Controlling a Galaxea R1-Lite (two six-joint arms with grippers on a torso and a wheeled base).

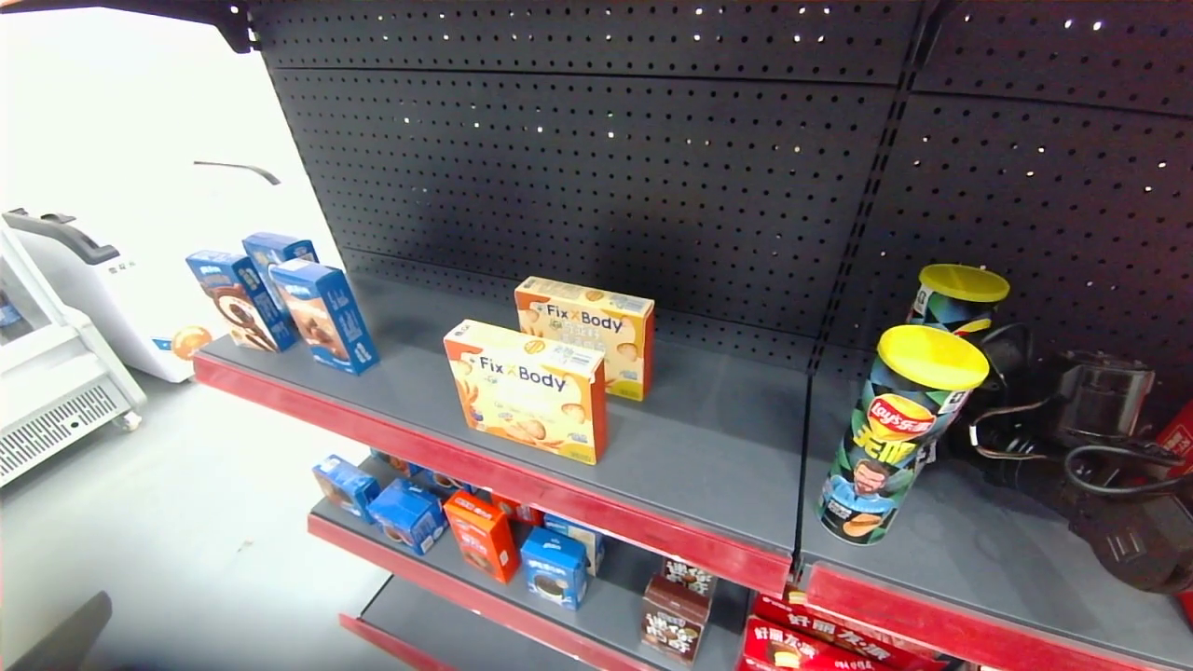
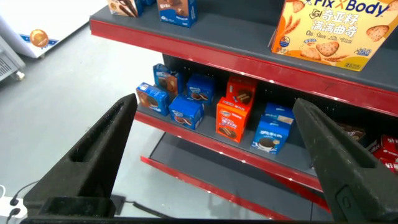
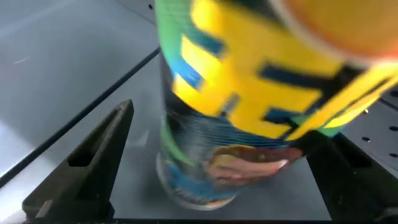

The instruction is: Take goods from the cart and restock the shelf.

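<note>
Chip can blurred close-up, its upper end cut by the edge. Rear can's lower half hidden behind front can. Biscuit box cut by the picture's edge.

Shelf: dark grey deck, red front lip. Back panel: black, with a regular grid of small holes.

Three cartons at the left end: blue, with brown chocolate pictures.

Two boxes mid-shelf: orange and yellow faces, pale cream tops, dark lettering, golden biscuit pictures.

Two cans at the right: yellow lids, dark bodies patterned in green, teal and blue, with a red-and-yellow badge. The right wrist view shows broad yellow lettering on green.

Lower shelf: same grey and red. On it are blue packs, two orange packs, brown packs and red boxes.

Floor: pale grey.
</note>
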